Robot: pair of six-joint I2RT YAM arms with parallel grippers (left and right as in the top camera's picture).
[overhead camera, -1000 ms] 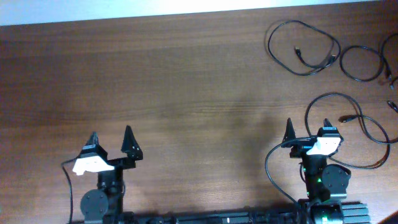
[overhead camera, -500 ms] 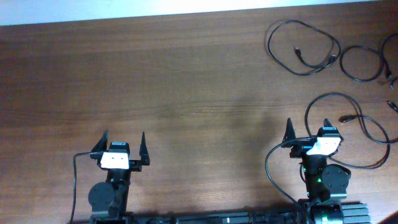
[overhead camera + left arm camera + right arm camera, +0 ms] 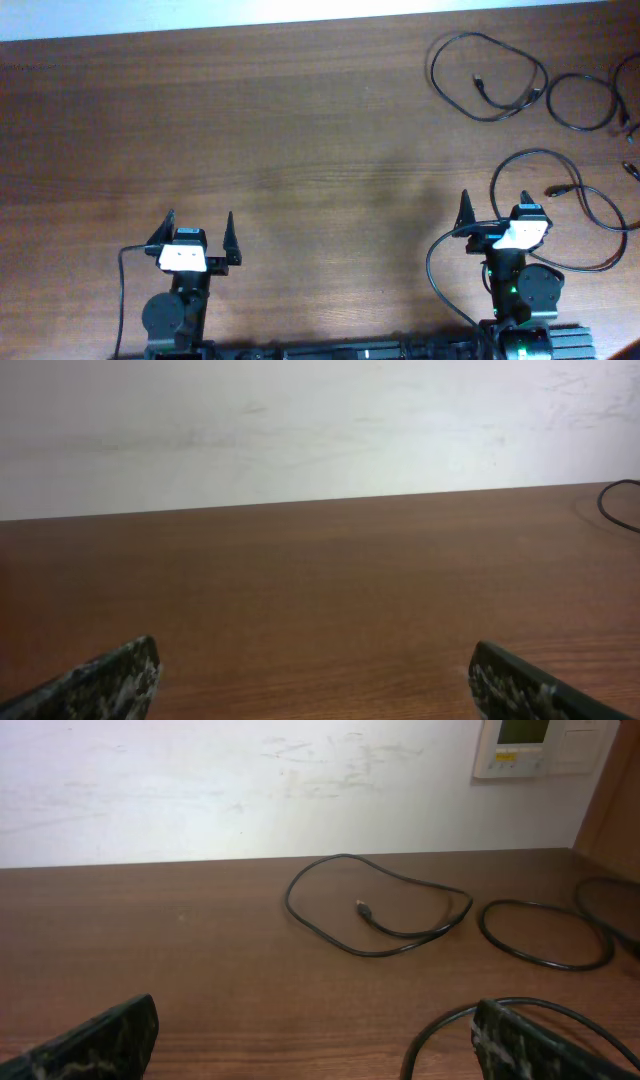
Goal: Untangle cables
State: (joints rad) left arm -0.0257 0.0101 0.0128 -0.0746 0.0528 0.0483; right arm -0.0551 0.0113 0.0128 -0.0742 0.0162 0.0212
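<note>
Three thin black cables lie apart at the table's right side. One loop (image 3: 488, 76) sits at the far right back, also in the right wrist view (image 3: 380, 910). A second loop (image 3: 580, 102) lies right of it, seen too in the right wrist view (image 3: 545, 935). A third cable (image 3: 570, 200) loops near the right arm, its curve by the right finger (image 3: 450, 1020). My left gripper (image 3: 196, 232) is open and empty at the front left. My right gripper (image 3: 494, 212) is open and empty, just left of the third cable. The left wrist view shows a cable bit (image 3: 615, 500) at its right edge.
The brown wooden table (image 3: 280, 140) runs to a white wall at the back. A white wall panel (image 3: 540, 745) hangs behind the table at the right. A thicker black arm wire (image 3: 435, 265) curves by the right arm base.
The left arm swung from a turned pose to face straight ahead, its gripper shifting right. It has held still for the last half second. The right arm and cables have not moved.
</note>
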